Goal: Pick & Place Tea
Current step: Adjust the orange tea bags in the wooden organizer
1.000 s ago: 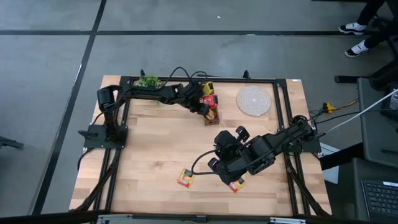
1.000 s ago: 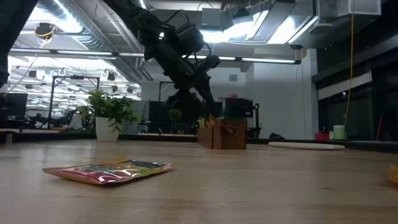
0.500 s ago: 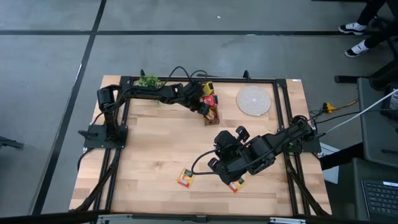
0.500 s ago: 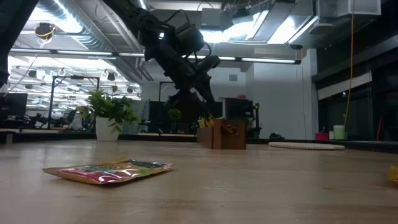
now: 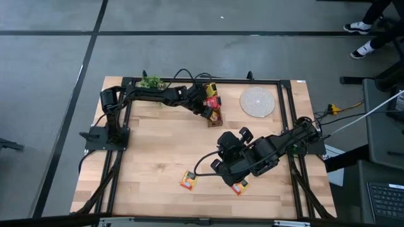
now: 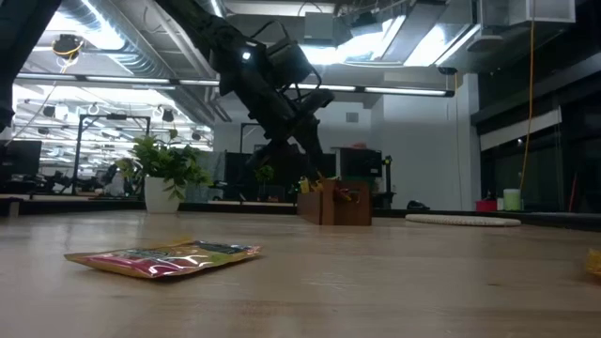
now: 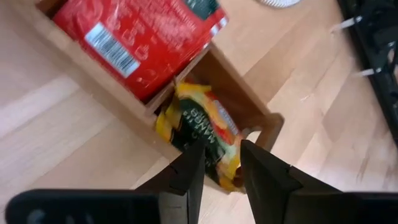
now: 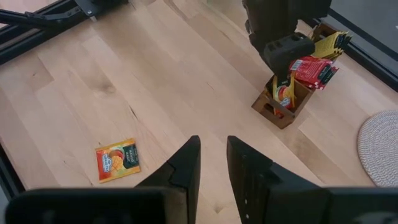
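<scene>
A: Across the tabletop (image 5: 158,151), where to look first?

B: Far edge, at the wooden box (image 5: 213,115). Left gripper (image 7: 221,149) right over its end compartment, fingers parted above an orange sachet (image 7: 202,124), already partly down inside.

A: Long axis?

B: Aslant along the slot, next to the red sachets (image 7: 143,37) in the neighbouring compartment. Probably only needs a straight lift.

A: And the near side?

B: Right gripper (image 8: 212,146) hovering there, fingers narrowly parted and empty. Two loose sachets flat on the wood: one (image 5: 188,181) just beside it, toward the left arm's side, another (image 5: 240,186) tucked under the arm. Both far nearer the right arm than the left.
</scene>
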Motion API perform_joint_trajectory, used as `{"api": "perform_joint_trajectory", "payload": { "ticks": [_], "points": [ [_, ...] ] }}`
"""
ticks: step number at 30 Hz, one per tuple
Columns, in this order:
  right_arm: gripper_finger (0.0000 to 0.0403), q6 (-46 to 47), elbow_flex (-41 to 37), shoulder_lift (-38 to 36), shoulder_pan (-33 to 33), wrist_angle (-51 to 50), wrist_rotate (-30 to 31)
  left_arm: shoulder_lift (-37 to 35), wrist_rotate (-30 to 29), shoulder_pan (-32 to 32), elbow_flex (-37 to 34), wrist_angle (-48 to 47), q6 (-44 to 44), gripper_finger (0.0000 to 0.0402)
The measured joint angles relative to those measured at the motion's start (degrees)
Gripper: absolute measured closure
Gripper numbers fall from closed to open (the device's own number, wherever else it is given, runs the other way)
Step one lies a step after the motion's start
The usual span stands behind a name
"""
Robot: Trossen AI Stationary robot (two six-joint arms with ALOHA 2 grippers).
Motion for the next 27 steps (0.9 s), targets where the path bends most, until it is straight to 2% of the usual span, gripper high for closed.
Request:
{"api": "perform_joint_trajectory", "payload": {
  "ticks": [11,18,21,25,27],
  "points": [
    [0.0321,0.00,0.00,0.00,-0.02,0.00,-0.01,0.26,0.50,-0.24,0.04,1.34,-0.16,0.0302],
    [0.0321,0.00,0.00,0.00,-0.02,0.00,-0.04,3.56,3.67,-0.83,0.09,2.12,-2.24,0.0305],
    [0.0321,0.00,0.00,0.00,-0.02,0.00,-0.38,3.66,3.21,-1.41,0.10,2.10,-2.19,0.0330],
    [0.0321,0.00,0.00,0.00,-0.02,0.00,-0.37,3.48,2.80,-1.70,0.10,1.90,-0.76,0.0389],
    [0.0321,-0.04,0.00,0.00,-0.02,0.00,-0.35,3.46,3.04,-1.61,0.45,1.63,-0.76,0.0395]
  ]
}}
